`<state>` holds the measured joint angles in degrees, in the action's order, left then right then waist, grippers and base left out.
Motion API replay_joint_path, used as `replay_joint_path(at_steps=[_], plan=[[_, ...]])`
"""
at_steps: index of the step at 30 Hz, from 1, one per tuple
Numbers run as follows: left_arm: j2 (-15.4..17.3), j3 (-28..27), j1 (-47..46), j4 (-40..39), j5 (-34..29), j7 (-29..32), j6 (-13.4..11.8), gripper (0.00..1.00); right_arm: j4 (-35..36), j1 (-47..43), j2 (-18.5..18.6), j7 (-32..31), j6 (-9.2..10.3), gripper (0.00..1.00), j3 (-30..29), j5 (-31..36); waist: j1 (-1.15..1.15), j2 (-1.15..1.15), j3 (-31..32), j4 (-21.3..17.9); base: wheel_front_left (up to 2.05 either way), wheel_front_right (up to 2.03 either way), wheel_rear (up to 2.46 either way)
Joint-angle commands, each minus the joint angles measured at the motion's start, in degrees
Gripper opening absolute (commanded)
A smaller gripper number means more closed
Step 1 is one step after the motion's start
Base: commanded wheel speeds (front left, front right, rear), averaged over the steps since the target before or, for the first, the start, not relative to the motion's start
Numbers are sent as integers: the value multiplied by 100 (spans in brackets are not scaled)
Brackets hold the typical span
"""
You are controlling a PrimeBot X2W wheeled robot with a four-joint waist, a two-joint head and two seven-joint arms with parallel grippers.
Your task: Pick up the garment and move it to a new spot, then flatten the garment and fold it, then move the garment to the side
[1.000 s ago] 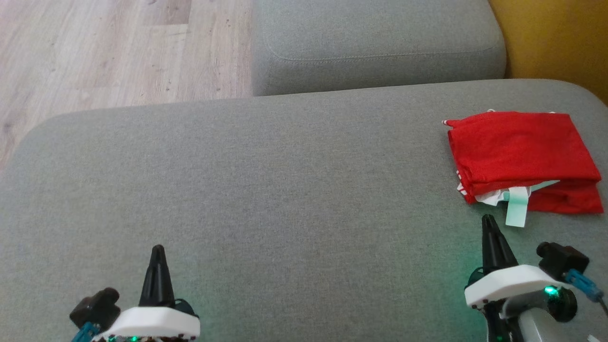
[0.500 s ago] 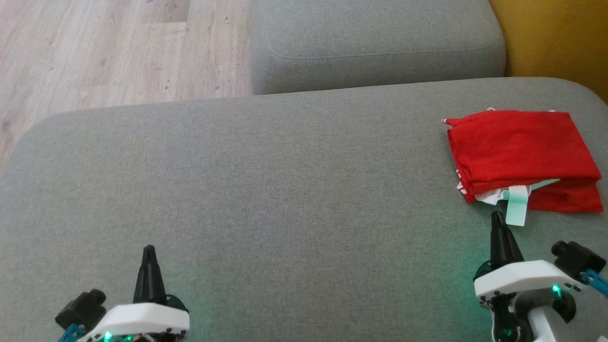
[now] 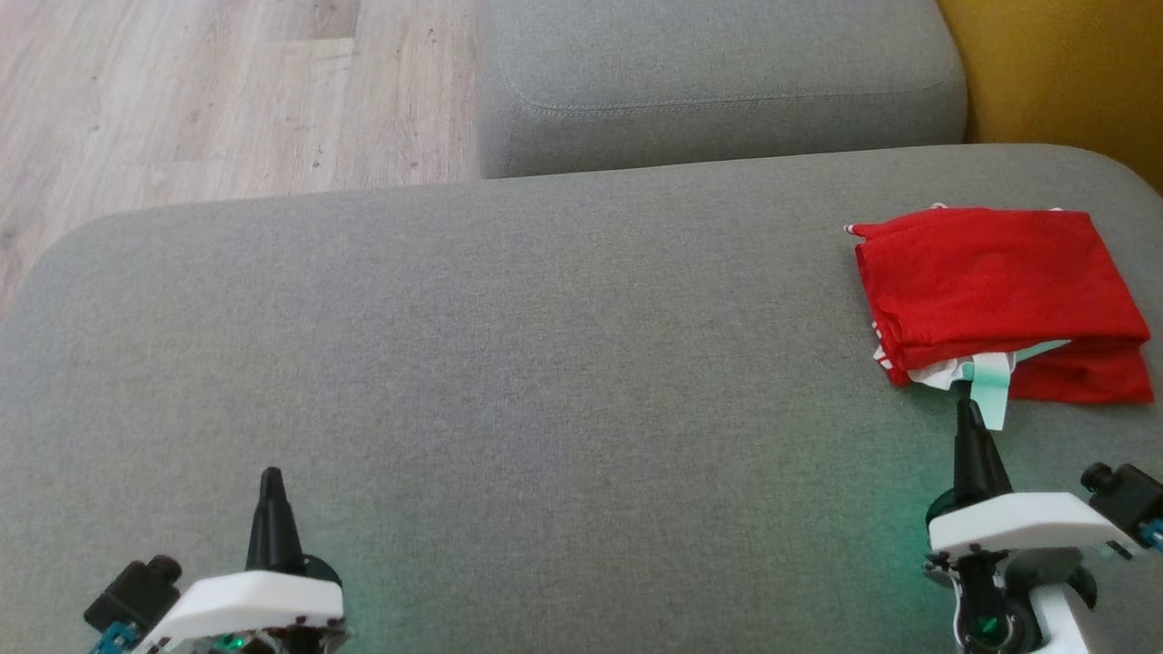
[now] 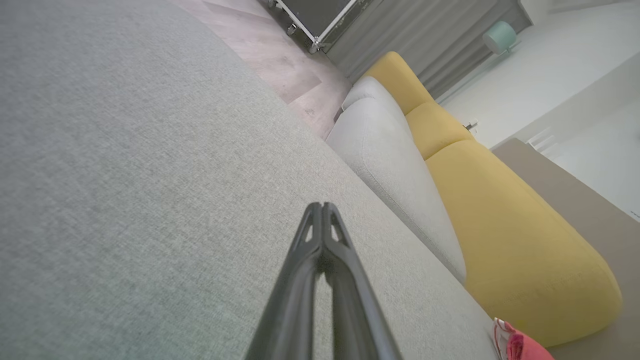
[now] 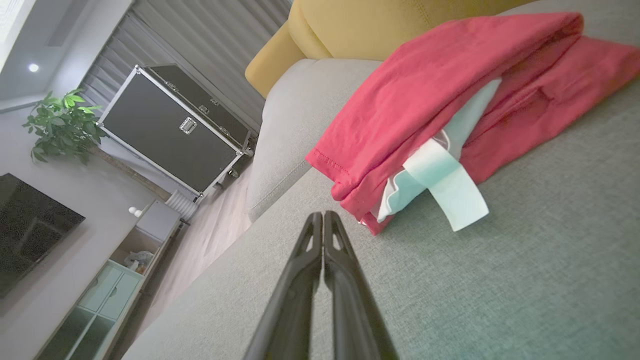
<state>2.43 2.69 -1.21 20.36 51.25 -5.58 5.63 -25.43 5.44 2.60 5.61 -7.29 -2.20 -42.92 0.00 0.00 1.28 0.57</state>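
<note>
Right pincer: both dark fingers pressed together to a single point, nothing held. It hangs low over the grey seat, tip aimed at 12 o'clock.

Left pincer: fingers also closed tight, nothing held, well apart from the right one at its 9 o'clock, over bare grey fabric.

Garment: one, red, folded into a flat stack, lying on the seat at 12 to 1 o'clock of my right pincer, near the seat's right edge. In the right wrist view my tip stops just short of its nearest hem. White fabric shows between the red layers. One pale mint strip sticks out of the fold toward me; whether it carries print I cannot tell.

Between right tip and garment: only seat fabric.

Further out, head view: a second grey cushion at 12 o'clock, butted against the seat; yellow sofa at 1 o'clock; wooden floor at 10 o'clock.

Right wrist view, far room: one black flight case with metal edging, one potted plant, one dark screen, grey curtains.
</note>
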Motion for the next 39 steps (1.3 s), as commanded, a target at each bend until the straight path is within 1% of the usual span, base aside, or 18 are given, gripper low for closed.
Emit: replay_joint_path(at_steps=[1, 9, 39], plan=[[19, -146, -319, -209, 140, 28, 48, 0, 245, 211, 21, -35, -9, 0, 19, -182, 0, 0, -3, -1, 0, 0, 0], [22, -221, -337, -250, 527, 144, 61, 0, 333, 198, 22, -150, -10, 0, -25, -646, 0, 0, -17, -6, 0, 0, 0], [33, -558, -415, -433, 2247, 656, 121, 0, 722, 138, 25, -662, -15, 0, -222, -2710, 0, 0, -79, -31, 0, 0, 0]])
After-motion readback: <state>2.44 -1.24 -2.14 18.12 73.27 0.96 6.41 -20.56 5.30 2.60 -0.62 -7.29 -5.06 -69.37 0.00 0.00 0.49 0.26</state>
